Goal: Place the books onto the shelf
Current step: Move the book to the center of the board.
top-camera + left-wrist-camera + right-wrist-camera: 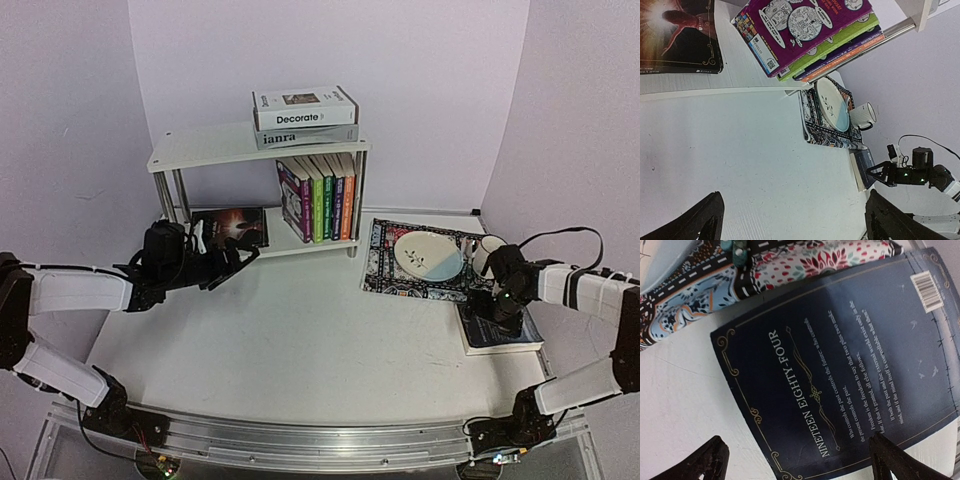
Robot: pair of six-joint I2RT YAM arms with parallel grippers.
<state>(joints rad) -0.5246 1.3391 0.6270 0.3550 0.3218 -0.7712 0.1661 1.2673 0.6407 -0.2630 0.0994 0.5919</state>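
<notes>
books [320, 198]: a row of colourful ones is stood upright at the right end of the shelf's [200, 148] lower tier; a dark book [235, 226] is laid flat at the left end of that tier; a white "decorate" book [304, 106] is stacked on a grey "ianra" book [305, 135] on the top tier, towards its right
navy book [840, 370]: titled "nineteen eighty-four"; laid flat on the table [300, 350], well to the right of the shelf, just beside the placemat [385, 265]; not shelved
left gripper [238, 265]: held just in front of the shelf's lower tier, near the dark book; jaws are spread wide; nothing is held between them
right gripper [795, 460]: poised over the navy book; jaws are spread wide; contact with the cover cannot be told
placemat: patterned; laid right of the shelf; a plate [428, 254] is set on it; a mug [487, 250] is stood just beside the plate
</notes>
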